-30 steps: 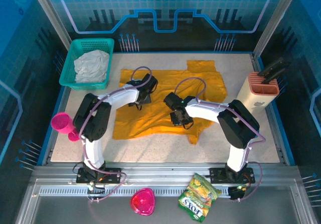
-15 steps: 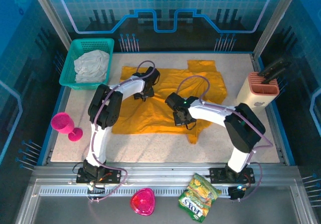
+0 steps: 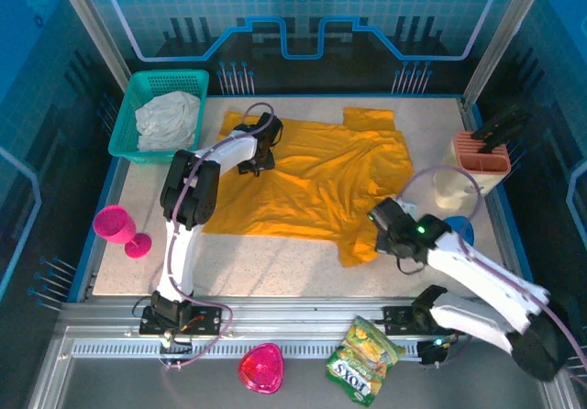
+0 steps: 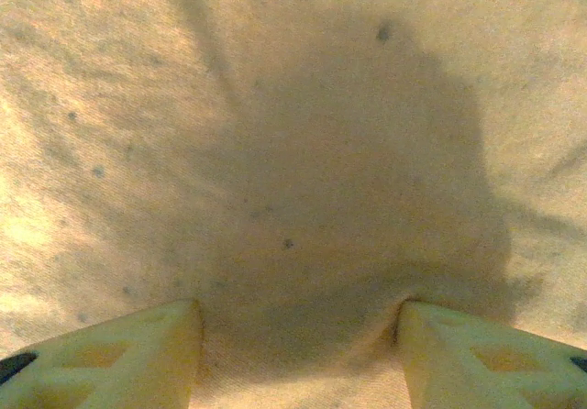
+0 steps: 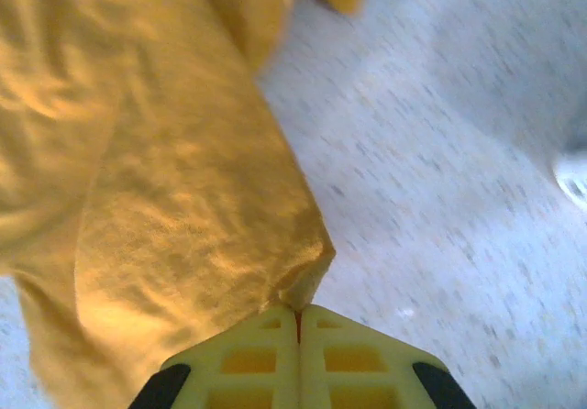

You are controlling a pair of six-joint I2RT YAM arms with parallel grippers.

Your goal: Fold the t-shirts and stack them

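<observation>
Our right hand (image 3: 374, 233) has pulled back to the near right, clamped on an edge corner of the soft, light mustard-orange t-shirt (image 3: 312, 180) spread on the worktop (image 3: 275, 267); our left hand (image 3: 261, 159), fingers apart, presses its body toward the hem.

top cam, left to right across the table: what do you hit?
pink goblet → teal basket → orange t-shirt → knife block
</observation>
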